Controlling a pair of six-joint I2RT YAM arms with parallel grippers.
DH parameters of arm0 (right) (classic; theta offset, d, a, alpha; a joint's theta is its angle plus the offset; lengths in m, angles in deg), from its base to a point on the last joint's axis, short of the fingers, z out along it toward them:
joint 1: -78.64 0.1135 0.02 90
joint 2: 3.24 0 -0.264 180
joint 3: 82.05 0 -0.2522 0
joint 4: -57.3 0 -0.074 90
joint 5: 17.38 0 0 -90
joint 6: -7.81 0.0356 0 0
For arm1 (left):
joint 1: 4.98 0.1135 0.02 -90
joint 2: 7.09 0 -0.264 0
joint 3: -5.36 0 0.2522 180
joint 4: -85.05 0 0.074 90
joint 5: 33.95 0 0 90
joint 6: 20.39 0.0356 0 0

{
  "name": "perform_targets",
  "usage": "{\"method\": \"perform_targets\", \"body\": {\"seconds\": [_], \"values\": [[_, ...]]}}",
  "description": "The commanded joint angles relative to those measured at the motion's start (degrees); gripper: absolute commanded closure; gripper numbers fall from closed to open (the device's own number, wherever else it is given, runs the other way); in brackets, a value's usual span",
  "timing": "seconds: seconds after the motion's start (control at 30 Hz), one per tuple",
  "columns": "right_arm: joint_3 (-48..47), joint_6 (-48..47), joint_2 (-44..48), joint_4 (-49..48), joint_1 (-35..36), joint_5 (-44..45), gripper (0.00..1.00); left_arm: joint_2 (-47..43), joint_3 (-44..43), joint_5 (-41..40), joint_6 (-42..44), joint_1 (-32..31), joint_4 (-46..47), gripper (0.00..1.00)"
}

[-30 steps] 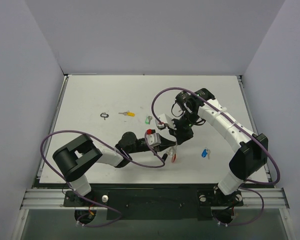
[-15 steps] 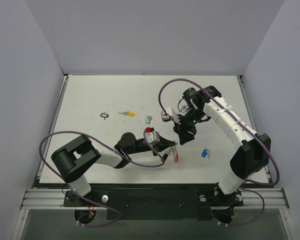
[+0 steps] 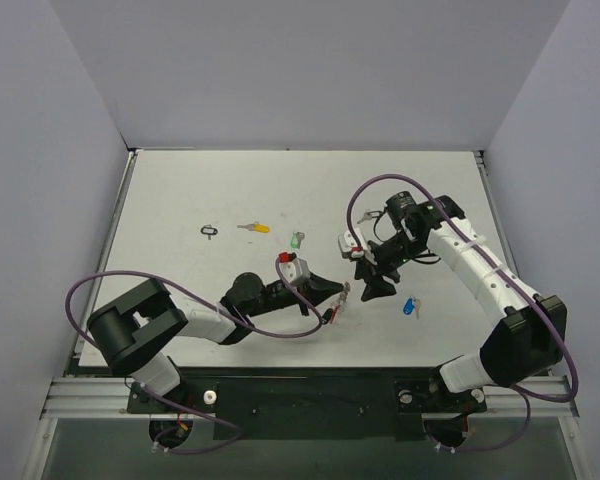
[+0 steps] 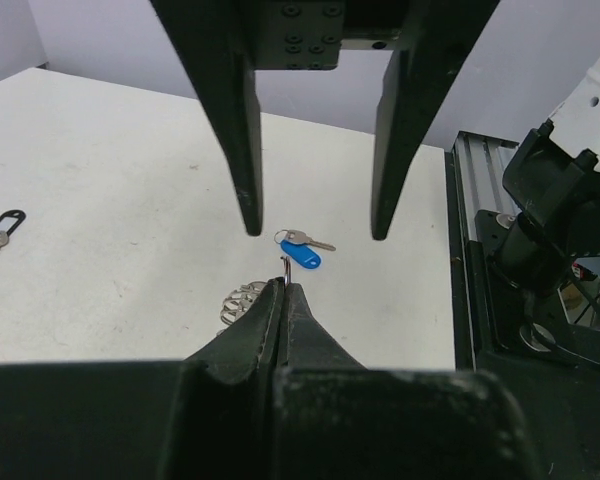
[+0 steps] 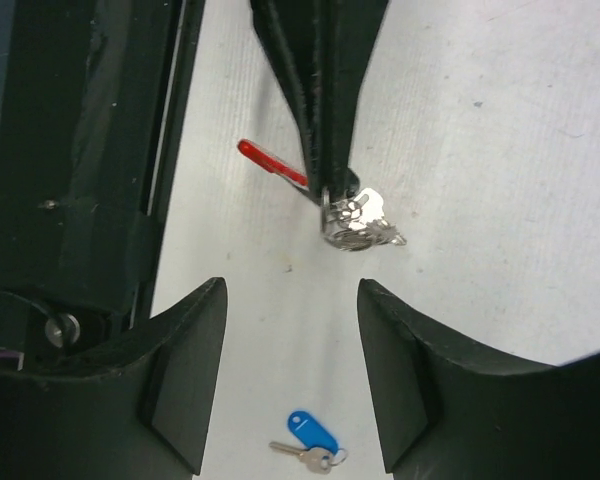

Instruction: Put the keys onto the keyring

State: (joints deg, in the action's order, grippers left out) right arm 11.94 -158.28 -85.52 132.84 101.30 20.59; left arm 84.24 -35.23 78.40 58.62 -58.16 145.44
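White tabletop [image 3: 180, 200] lies beneath the left claw [image 5: 327, 195], clamped shut on the keyring [image 5: 358, 225] so its ring hangs offered just ahead of the right claw [image 5: 290, 375], whose jaws stand apart, probably ready to take the ring from the left claw.

- No text, brand, number or sign can be read in any of the three views
- The blue tag on one of the keys [image 5: 312, 432], at the lower middle of the right wrist view, shows a plain face with no legible mark
- The red tag of the keyring [image 5: 270, 162], at the upper middle of the same view, is seen edge-on, and any print on it cannot be told
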Motion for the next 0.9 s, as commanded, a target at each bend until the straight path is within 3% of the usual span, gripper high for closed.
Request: {"method": "perform_targets", "body": {"seconds": [0.0, 0.2, 0.43, 0.6, 0.87], "values": [[1.85, 5.05, 1.24, -9.54, 2.3, -1.5, 0.5, -2.03, 0.55, -1.7, -0.53, -0.95, 16.29, 1.0], [3.16, 9.21, 2.03, -13.62, 5.03, 0.35, 0.55, -1.68, 1.52, -1.69, 1.67, -1.3, 18.31, 1.0], [3.26, 0.0, 1.86, -6.68, 5.21, -3.25, 0.69, -1.86, 2.13, -2.22, 1.84, -1.22, 19.1, 1.0], [2.29, -0.99, 0.28, -4.12, 5.56, -2.99, 0.82, -1.94, 2.31, -2.57, 1.93, -1.3, 19.45, 1.0], [2.28, 1.74, -0.42, -6.32, 6.35, -2.46, 0.83, -2.21, 2.4, -2.92, 1.32, -1.3, 19.63, 1.0]]}}
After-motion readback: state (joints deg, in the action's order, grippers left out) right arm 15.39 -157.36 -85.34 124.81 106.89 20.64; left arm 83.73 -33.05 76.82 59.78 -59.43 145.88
